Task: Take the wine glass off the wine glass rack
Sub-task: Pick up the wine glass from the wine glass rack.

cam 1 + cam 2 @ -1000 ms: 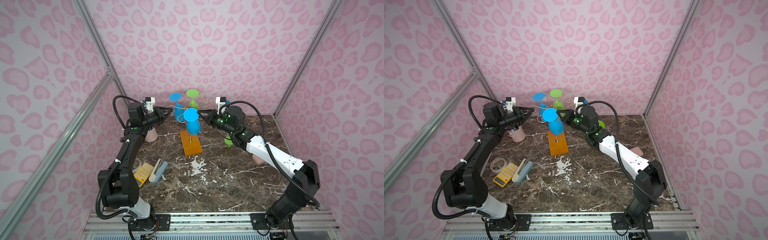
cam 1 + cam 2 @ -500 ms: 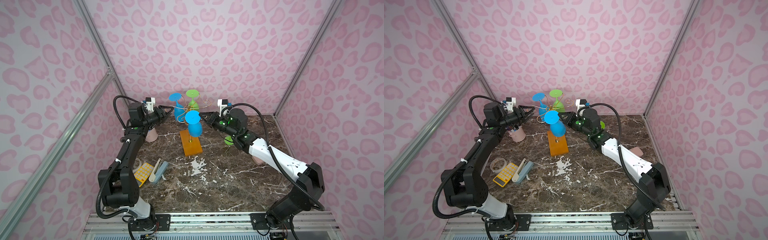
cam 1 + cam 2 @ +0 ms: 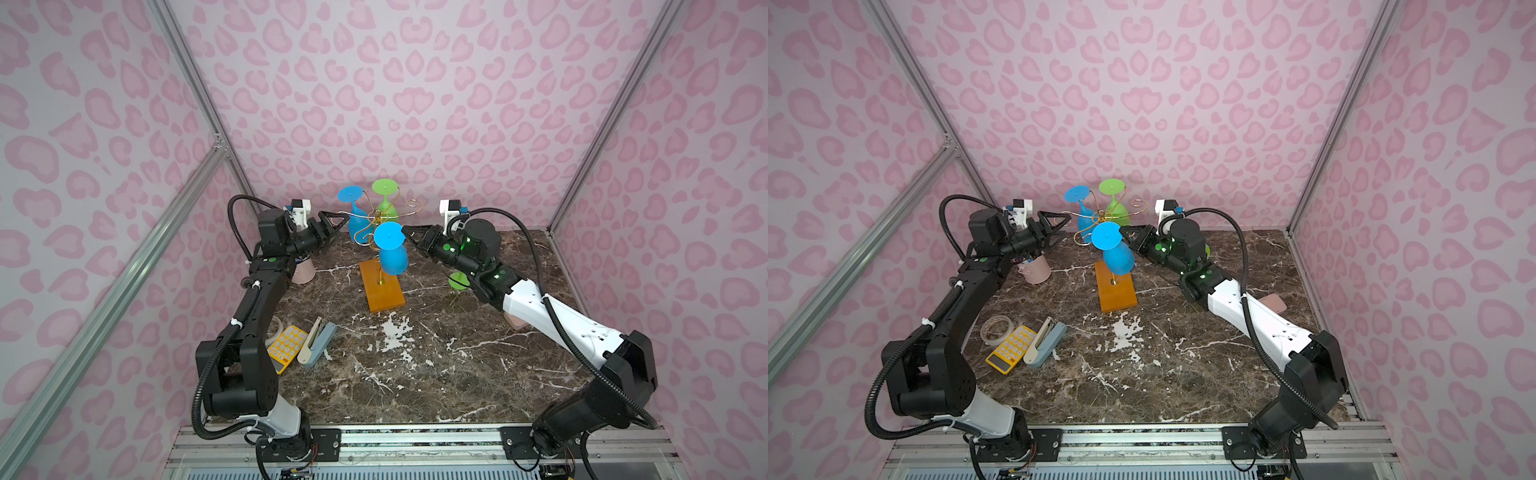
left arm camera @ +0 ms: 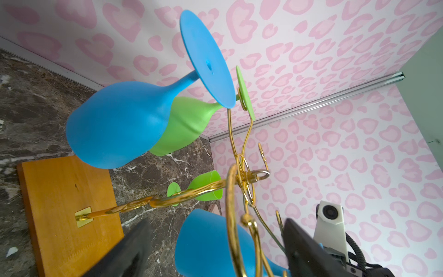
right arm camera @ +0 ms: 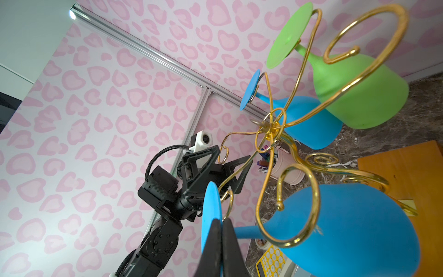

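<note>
The job looks only begun: the gold wire wine glass rack (image 3: 382, 291) on its orange wooden base is still loaded, and the near matte blue wine glass (image 3: 392, 259) hangs upside down by its stem in a scroll arm. The right arm's fingers (image 5: 230, 249) look pinched together on the rim of its round foot. The left arm's fingers (image 4: 129, 247) stand apart astride another scroll, gripping nothing. Sliding the glass free remains. Around us are pink heart-print walls (image 3: 415, 83). Below is a dark marble tabletop (image 3: 415, 374) with a green glass (image 3: 458, 281) lying near the right arm, a yellow calculator (image 3: 286, 347) and a blue-grey stapler (image 3: 318, 343).
</note>
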Tool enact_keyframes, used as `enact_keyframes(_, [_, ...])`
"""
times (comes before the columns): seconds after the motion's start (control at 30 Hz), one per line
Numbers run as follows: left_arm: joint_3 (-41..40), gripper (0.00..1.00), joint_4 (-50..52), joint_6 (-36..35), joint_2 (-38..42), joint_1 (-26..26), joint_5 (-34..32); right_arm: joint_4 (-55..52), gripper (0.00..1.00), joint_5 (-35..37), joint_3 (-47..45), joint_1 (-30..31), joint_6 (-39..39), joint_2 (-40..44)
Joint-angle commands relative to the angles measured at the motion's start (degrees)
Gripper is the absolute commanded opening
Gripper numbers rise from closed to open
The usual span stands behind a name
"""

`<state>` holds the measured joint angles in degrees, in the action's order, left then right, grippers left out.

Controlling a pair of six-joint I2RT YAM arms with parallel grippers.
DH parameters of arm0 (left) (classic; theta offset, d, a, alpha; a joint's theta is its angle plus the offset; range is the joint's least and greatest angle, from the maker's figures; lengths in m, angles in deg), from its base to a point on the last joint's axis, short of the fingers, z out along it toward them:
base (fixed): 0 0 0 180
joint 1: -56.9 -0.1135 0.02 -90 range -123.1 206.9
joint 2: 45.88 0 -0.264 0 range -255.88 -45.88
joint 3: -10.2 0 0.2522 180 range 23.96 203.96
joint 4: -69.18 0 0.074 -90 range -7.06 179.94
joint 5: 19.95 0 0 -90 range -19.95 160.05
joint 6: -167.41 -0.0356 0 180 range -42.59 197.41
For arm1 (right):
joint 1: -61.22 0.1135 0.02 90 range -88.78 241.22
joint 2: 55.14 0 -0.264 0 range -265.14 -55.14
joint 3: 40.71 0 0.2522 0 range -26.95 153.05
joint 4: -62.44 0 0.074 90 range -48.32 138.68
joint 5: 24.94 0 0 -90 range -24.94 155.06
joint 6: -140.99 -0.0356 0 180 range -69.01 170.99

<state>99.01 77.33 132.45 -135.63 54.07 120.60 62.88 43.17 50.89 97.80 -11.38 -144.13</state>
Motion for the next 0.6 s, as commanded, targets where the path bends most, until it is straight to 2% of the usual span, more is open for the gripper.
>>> enact_keyframes(0.0, [-0.5,0.98,-0.5,-0.9,1.2,-0.1,-0.1,1.7,0.00,0.0,-0.8,0.0,0.2,0.5])
enact_keyframes(0.57, [-3.8,0.98,0.3,-0.8,4.8,-0.2,-0.2,0.3,0.00,0.1,-4.6,-0.3,1.3,4.3])
